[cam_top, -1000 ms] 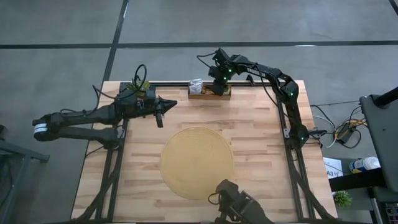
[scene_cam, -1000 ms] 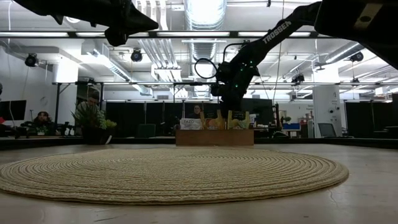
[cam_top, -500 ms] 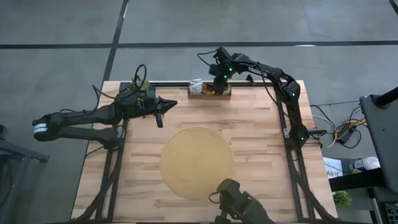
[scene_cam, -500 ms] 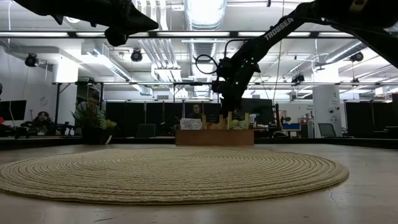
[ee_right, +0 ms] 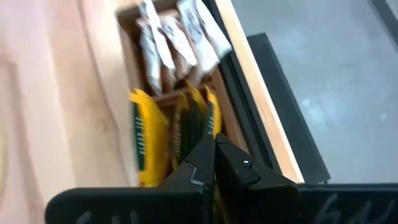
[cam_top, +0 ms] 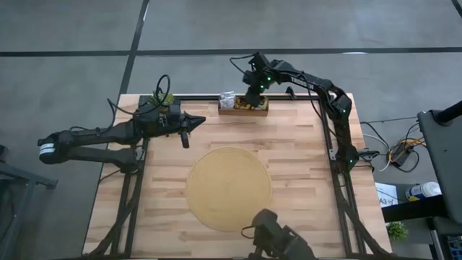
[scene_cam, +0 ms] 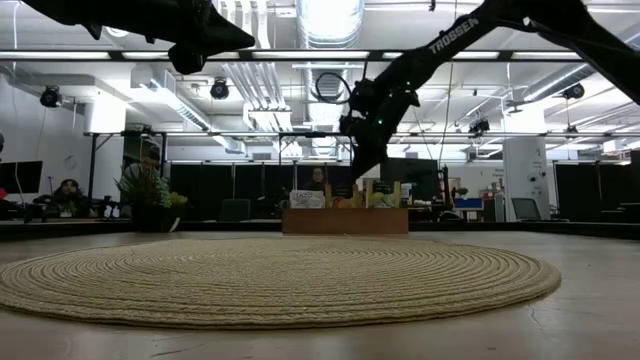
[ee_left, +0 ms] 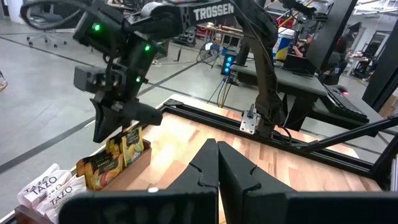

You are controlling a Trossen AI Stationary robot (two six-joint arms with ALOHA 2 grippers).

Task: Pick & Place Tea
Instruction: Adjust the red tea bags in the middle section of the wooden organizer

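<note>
right pincer (ee_right: 214,146) – fingers together over tray (cam_top: 243,108) | wrist view alone shows green-yellow sachets (ee_right: 144,134)

The worktop (cam_top: 303,152) is pale wood in butcher-block strips of lighter and darker blond. On it lies a round tan mat (cam_top: 229,188), woven in concentric rings. The small tray (cam_top: 243,110) is brown wood. In it stand dark green sachets (ee_right: 186,127) edged with bright yellow and white sachets (ee_right: 180,31) printed with dark lettering. Both arms are black, the right one with small green lights.
</note>
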